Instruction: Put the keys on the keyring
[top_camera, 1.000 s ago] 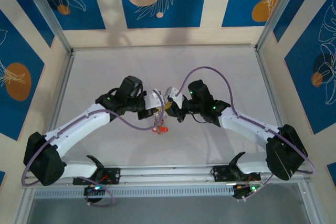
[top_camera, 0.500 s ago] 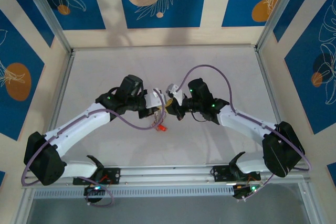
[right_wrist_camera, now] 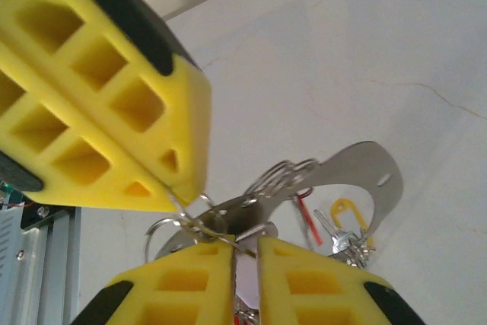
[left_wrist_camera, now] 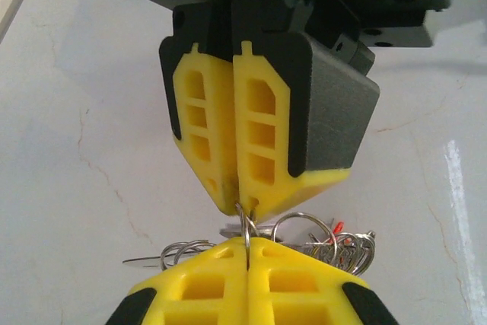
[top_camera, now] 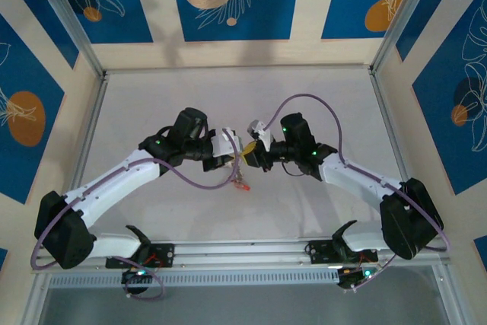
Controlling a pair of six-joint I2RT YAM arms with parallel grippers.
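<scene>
Several keys (right_wrist_camera: 338, 240) bunched, partly hidden | keyring (right_wrist_camera: 354, 167) partly behind right end effector (right_wrist_camera: 245, 245)

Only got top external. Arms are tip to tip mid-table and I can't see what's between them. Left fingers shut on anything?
Observer: Yes. In the left wrist view, the left gripper is shut on a thin silver wire ring, which stands upright between its yellow fingers.
Operator: Right side?
Observer: The right gripper shows a narrow gap between its fingers. Wire loops sit at its tips, but I cannot tell whether it grips them.
Operator: Keys?
Observer: Just past the tips in the right wrist view there is a yellow-headed key and a red-headed key. They are beside a flat curved grey metal band.
</scene>
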